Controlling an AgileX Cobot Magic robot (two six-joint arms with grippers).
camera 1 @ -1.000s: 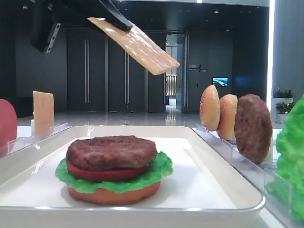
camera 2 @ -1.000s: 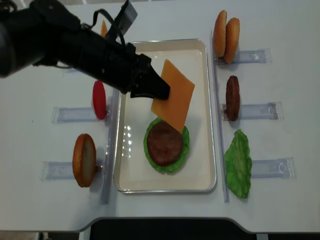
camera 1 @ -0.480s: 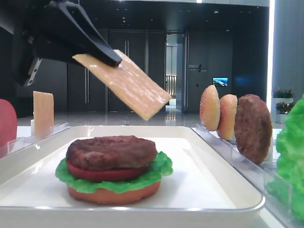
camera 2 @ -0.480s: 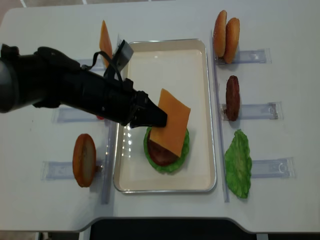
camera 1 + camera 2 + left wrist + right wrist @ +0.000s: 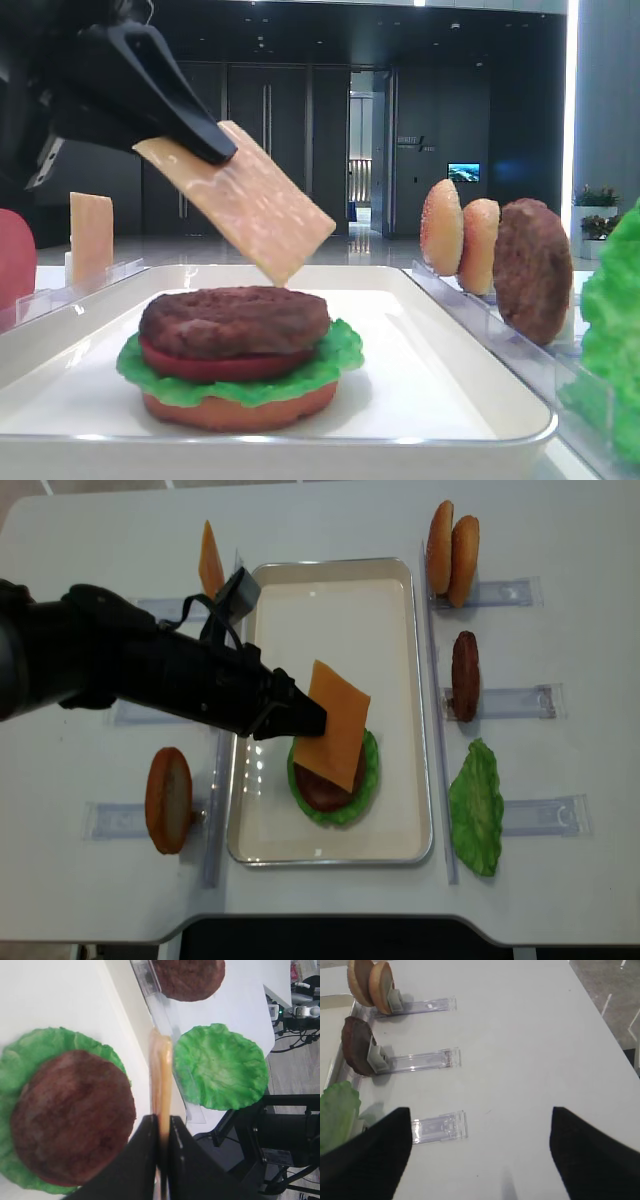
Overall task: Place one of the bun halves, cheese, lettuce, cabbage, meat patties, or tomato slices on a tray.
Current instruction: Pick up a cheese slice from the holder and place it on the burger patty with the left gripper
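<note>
My left gripper (image 5: pixel 300 718) is shut on the middle of one edge of a pale orange cheese (image 5: pixel 335 725) slice. It holds the slice tilted just above a burger stack on the white tray (image 5: pixel 330 610). The slice's low corner hangs close over the meat patty (image 5: pixel 235 318), which lies on a tomato slice (image 5: pixel 215 367), a lettuce (image 5: pixel 335 358) leaf and a flat bun half (image 5: pixel 240 410). In the left wrist view the cheese (image 5: pixel 161 1065) shows edge-on between the closed jaws. My right gripper (image 5: pixel 480 1155) is open over bare table, right of the holders.
Left of the tray, a second cheese slice (image 5: pixel 210 560) and a bun half (image 5: pixel 168 800) stand in clear holder strips. On the right stand two seeded buns (image 5: pixel 452 547), a patty (image 5: pixel 465 675) and a lettuce leaf (image 5: pixel 477 805). A red slice (image 5: pixel 15 260) shows at the far left.
My left gripper has carried the cheese toward the tray's near end and lower, from above the tray's middle to just over the patty. The stack has not moved.
</note>
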